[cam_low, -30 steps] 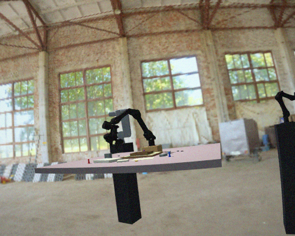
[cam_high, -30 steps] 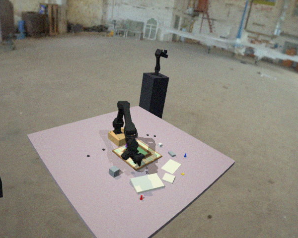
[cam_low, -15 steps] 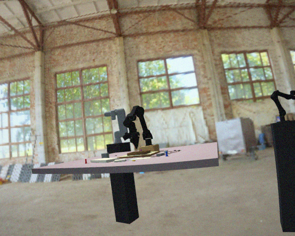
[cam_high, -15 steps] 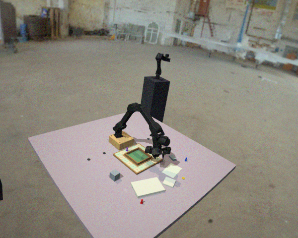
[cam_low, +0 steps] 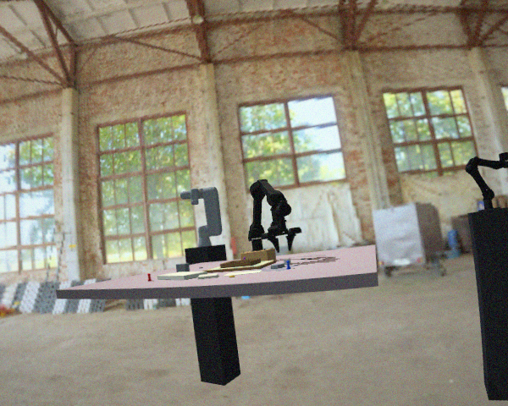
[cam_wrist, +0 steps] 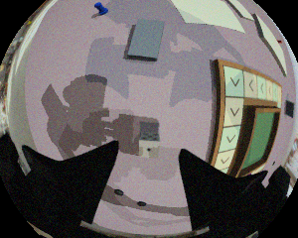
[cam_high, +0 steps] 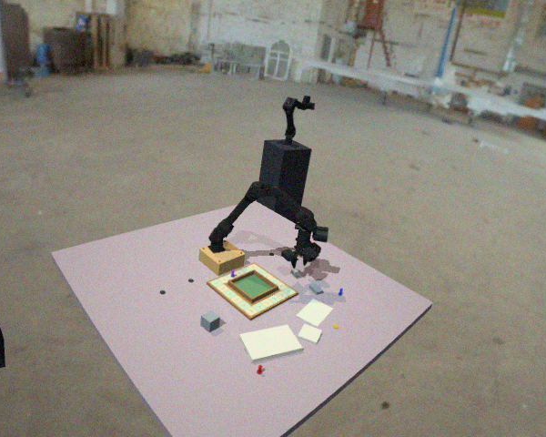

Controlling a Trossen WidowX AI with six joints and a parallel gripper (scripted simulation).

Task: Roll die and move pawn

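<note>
The die lies on the table beside the board. My gripper is open and empty, pointing down above the die, which shows between the fingertips in the wrist view. The die's pips are too blurred to read surely. The board has arrowed squares around the dice tray, whose green floor holds nothing. A purple pawn stands on the board's side near the arm's base.
A flat grey block and a blue pawn are beyond the die. A grey cube, pale slabs, a yellow piece and a red pawn lie around the board.
</note>
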